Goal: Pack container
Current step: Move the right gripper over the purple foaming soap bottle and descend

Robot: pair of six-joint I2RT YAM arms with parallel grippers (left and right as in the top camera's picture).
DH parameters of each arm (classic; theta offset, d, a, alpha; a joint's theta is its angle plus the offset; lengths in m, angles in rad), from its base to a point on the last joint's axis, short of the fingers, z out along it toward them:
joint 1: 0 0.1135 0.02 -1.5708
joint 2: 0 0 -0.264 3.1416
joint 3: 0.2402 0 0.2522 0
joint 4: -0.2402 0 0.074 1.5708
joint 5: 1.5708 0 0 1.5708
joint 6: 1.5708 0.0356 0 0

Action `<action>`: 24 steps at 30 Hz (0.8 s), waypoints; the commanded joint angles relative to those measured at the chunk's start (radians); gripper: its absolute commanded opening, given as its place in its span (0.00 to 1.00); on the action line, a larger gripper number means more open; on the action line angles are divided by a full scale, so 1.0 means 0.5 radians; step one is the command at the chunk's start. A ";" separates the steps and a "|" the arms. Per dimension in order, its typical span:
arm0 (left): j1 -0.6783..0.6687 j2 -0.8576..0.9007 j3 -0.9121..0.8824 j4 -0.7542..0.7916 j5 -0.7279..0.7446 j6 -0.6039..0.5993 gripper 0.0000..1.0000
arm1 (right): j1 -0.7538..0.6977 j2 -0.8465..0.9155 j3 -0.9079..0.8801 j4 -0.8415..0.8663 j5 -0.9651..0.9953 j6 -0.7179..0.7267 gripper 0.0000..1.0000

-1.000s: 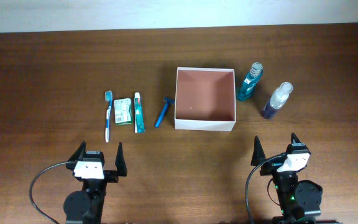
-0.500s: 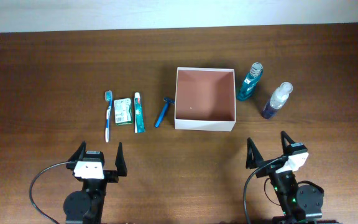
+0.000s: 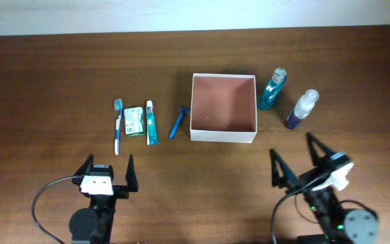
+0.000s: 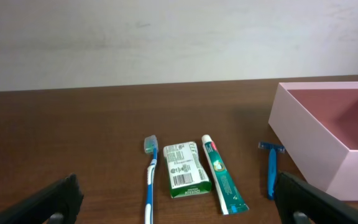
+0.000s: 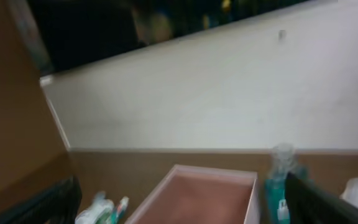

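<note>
The container (image 3: 223,107) is a square, shallow white box with a reddish-brown inside, empty, at the table's middle. It shows in the left wrist view (image 4: 309,140) and the right wrist view (image 5: 194,196). Left of it lie a blue razor (image 3: 177,122), a toothpaste tube (image 3: 151,123), a small green-and-white packet (image 3: 134,121) and a blue toothbrush (image 3: 118,126). Right of it stand a teal bottle (image 3: 272,89) and a blue spray bottle (image 3: 300,109). My left gripper (image 3: 106,170) is open and empty near the front edge. My right gripper (image 3: 300,161) is open and empty, raised and tilted, in front of the bottles.
A pale wall runs along the table's far edge (image 3: 195,30). Bare wood lies between the grippers and the row of toiletries.
My right gripper has risen and turned, shifting slightly right and forward. The left arm and all objects have not moved.
</note>
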 commanded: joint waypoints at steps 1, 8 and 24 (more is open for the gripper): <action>0.002 -0.013 -0.017 0.006 0.028 0.038 0.99 | -0.015 0.375 0.487 -0.227 0.214 -0.260 0.99; 0.002 -0.013 -0.017 0.005 0.028 0.038 0.99 | -0.015 1.472 1.556 -1.130 0.597 -0.488 0.99; 0.002 -0.013 -0.017 0.005 0.028 0.038 1.00 | -0.297 2.631 2.000 -1.598 1.064 -0.359 0.99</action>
